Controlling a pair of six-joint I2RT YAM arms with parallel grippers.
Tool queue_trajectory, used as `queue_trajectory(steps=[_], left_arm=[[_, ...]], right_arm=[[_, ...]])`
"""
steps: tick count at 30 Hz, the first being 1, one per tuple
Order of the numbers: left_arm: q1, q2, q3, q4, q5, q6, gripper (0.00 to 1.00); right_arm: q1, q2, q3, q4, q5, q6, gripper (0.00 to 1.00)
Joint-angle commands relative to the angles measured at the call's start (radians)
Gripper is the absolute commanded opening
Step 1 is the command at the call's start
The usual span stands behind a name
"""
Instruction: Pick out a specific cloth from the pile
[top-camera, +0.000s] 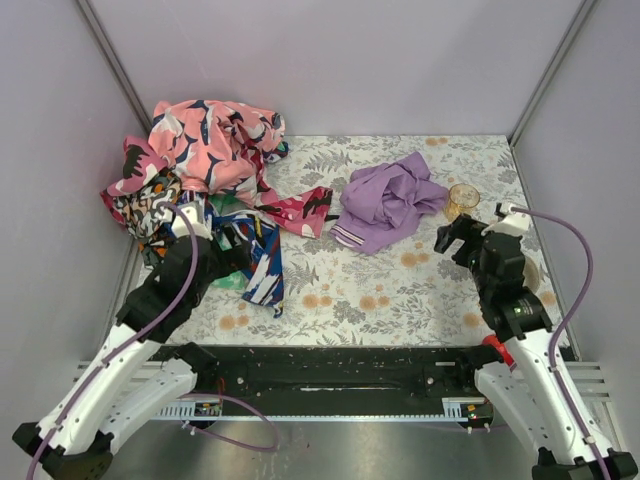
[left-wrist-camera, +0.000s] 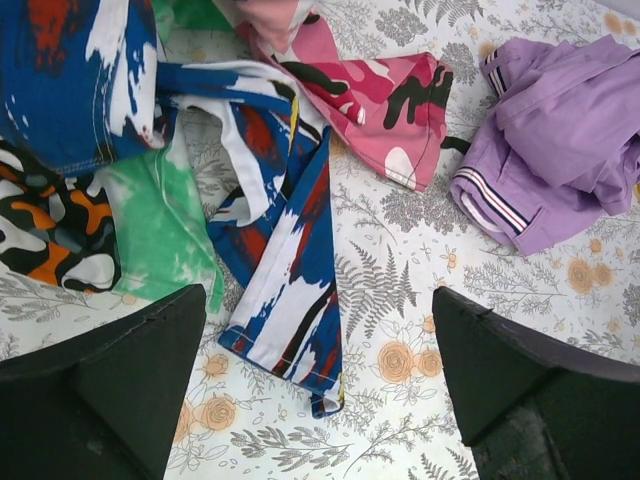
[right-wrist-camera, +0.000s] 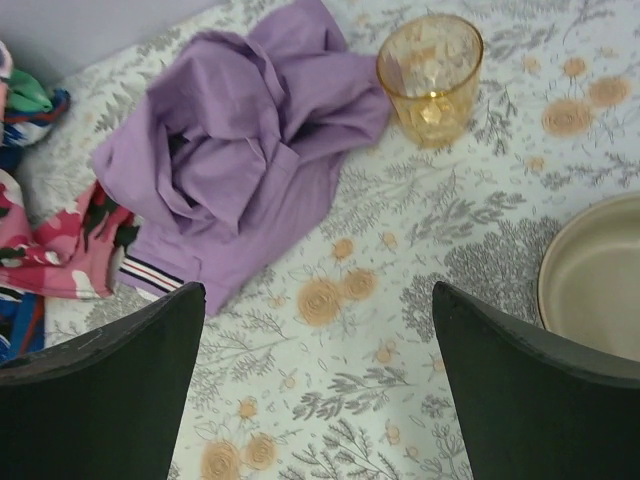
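Two held spread, empty: left hand (left-wrist-camera: 318, 291), right hand (right-wrist-camera: 318, 286); cloth (top-camera: 388, 200) laid toward table (top-camera: 400, 290) far right corner, just beside pile (top-camera: 205, 165).

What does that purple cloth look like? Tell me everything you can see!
The purple cloth is plain lavender, soft-looking fabric, crumpled into a loose heap with deep folds. One edge shows a pale ribbed hem with dark stripes. It lies on the flowery table, toward the back right, apart from most of the pile. A pink camouflage cloth lies right by its hem, and a yellow glass stands close beside it. Nothing holds it.
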Motion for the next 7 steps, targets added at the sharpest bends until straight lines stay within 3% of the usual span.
queue_trajectory(steps=[1, 7], left_arm=[[0.005, -0.090, -0.107, 0.161, -0.030, -0.029, 0.99], [0.005, -0.078, -0.130, 0.175, -0.050, -0.029, 0.99]], right_arm=[[0.004, -0.055, -0.065, 0.055, 0.008, 0.017, 0.99], [0.004, -0.066, -0.096, 0.089, 0.020, 0.005, 0.99]])
